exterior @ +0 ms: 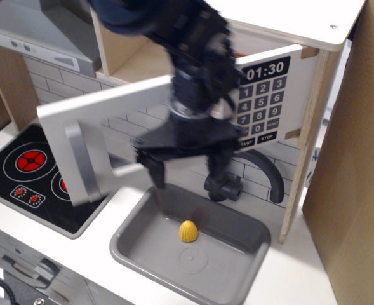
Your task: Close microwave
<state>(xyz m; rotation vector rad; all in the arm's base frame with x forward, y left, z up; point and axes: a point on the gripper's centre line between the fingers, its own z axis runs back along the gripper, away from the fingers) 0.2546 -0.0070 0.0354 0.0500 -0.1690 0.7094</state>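
The microwave (pixel 263 101) is a light-wood box above the sink, with a black keypad panel showing 01:30. Its white door (pixel 110 117) stands open, swung out to the left, with the grey bar handle (pixel 79 162) at its free end. My black gripper (pixel 185 170) is open and empty. It hangs in front of the door's right half, and its fingertips (pixel 156 176) reach below the door's lower edge, above the sink. The arm hides the door's window and the part next to the keypad.
A grey sink (pixel 237 257) holds a small yellow object (pixel 187 231), with a black faucet (pixel 266 171) behind it. A black stovetop (pixel 21 168) is at the left, a grey range hood (pixel 40 32) above it, and a cardboard wall (pixel 352 159) at the right.
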